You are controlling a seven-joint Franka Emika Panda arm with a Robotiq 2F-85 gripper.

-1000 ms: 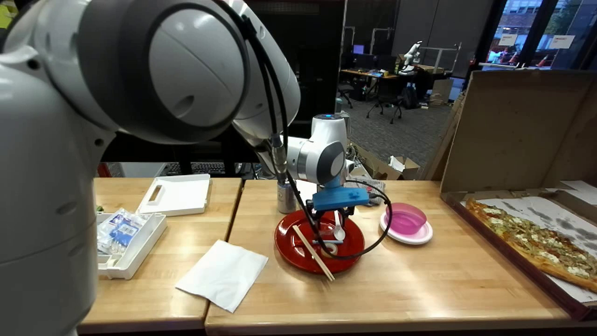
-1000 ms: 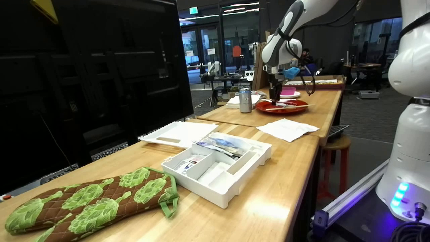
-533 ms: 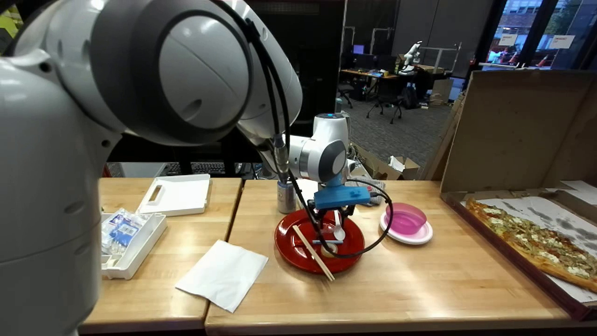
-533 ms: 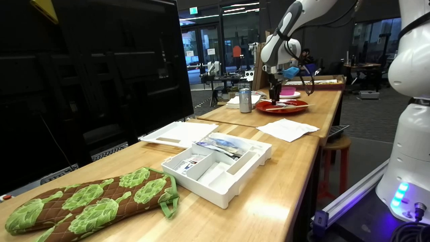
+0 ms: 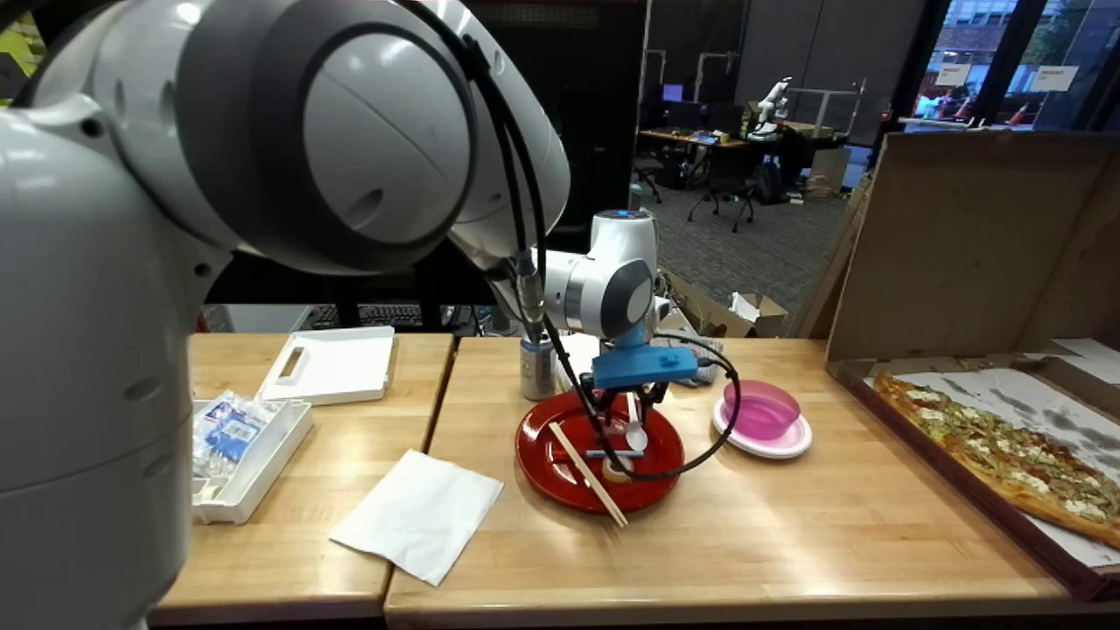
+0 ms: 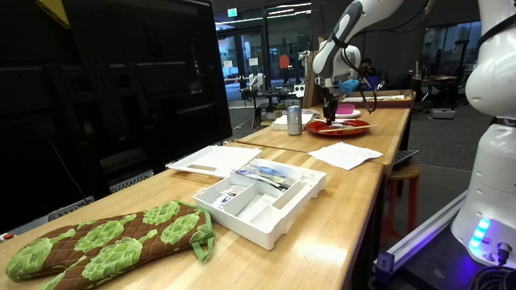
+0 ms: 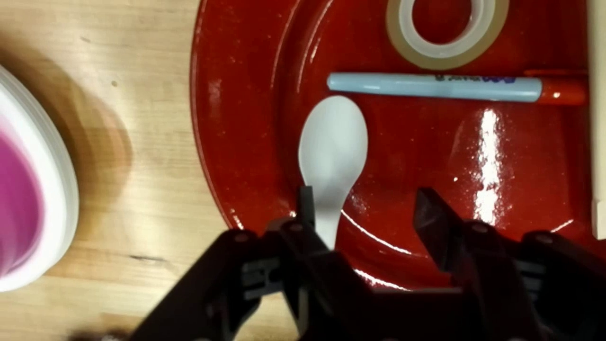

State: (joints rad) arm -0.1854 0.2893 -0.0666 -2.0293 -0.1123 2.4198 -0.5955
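My gripper [image 7: 364, 196] is open and empty above a red plate [image 7: 236, 118]. In the wrist view a white spoon [image 7: 333, 147] lies on the plate, its handle passing beside the left finger and partly hidden under it. I cannot tell whether the finger touches it. A light blue marker with a red cap [image 7: 426, 86] and a tape roll [image 7: 441, 58] lie farther in on the plate. Wooden chopsticks [image 5: 588, 474] lie across its edge. In both exterior views the gripper [image 5: 623, 409] hangs over the plate's far side; its tips [image 6: 329, 121] look close to the plate.
A pink bowl [image 5: 763, 409] sits on white plates beside the red plate. A can [image 6: 294, 121] and a napkin stack [image 6: 278, 123] stand near. A loose napkin [image 5: 420, 516], a pizza box [image 5: 954, 490], a white organiser [image 6: 262, 229], its lid [image 6: 217, 157] and an oven mitt [image 6: 113, 241] lie around.
My gripper has barely moved, staying over the red plate. The things on the plate have not moved.
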